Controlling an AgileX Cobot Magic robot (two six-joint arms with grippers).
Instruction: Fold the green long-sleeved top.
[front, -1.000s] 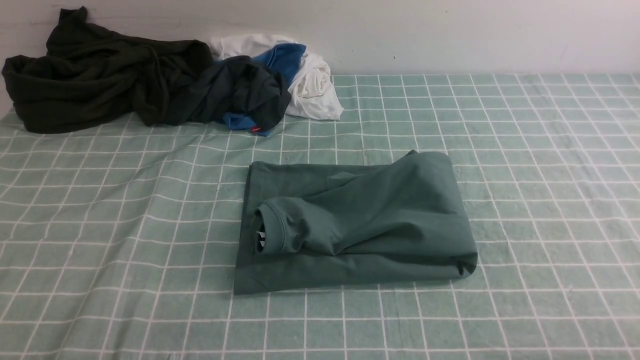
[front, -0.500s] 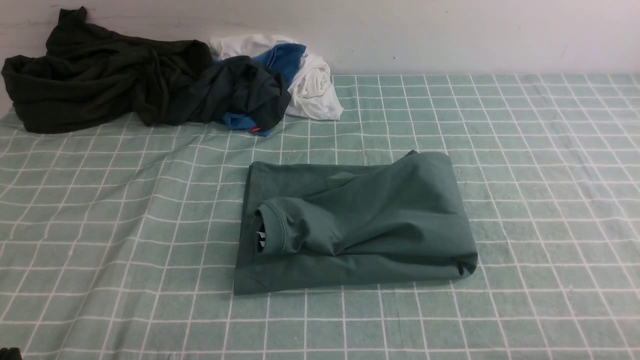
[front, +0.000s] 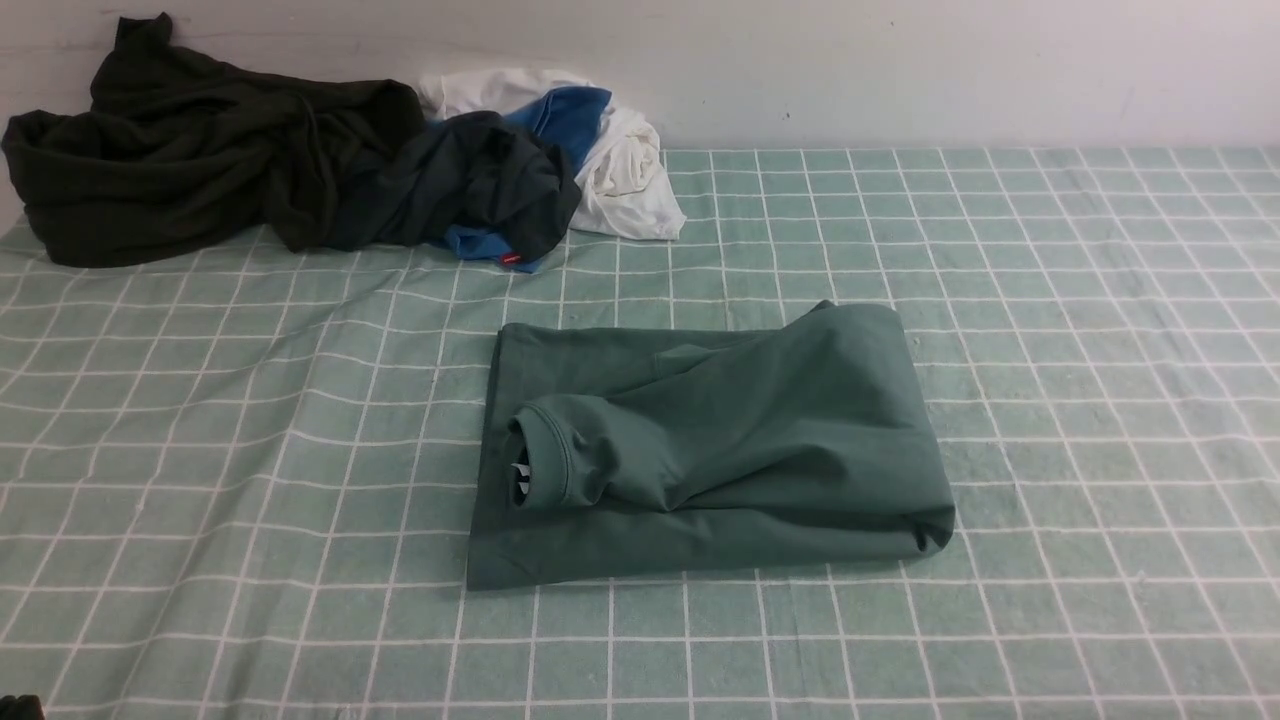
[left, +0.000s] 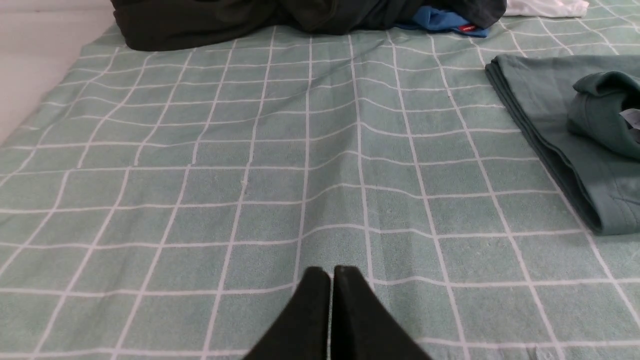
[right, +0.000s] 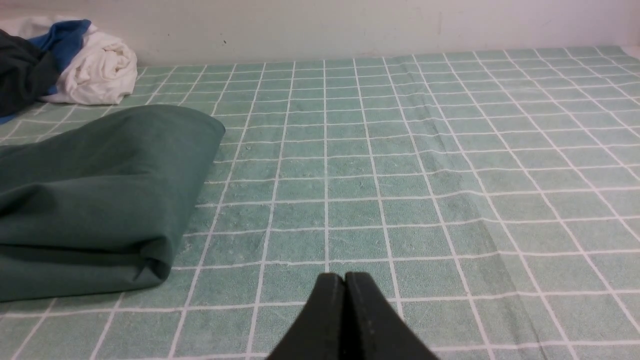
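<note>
Tool, left (left: 331, 272): tips pressed together, empty, above grid sheet (front: 1050, 330). Tool, right (right: 344, 280): same. Green long-sleeved top (front: 720, 450): folded rectangle mid-sheet, apart from both tools. Dark garment (front: 200, 150), white-and-blue clothes (front: 610, 150): heaped behind top.

Left gripper (left: 330, 272) closed, empty — right gripper (right: 344, 279) closed, empty.

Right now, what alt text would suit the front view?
A green long-sleeved top lies folded into a rough rectangle in the middle of a pale green checked sheet. A heap of dark, blue and white clothes sits at the far left by the wall.
</note>
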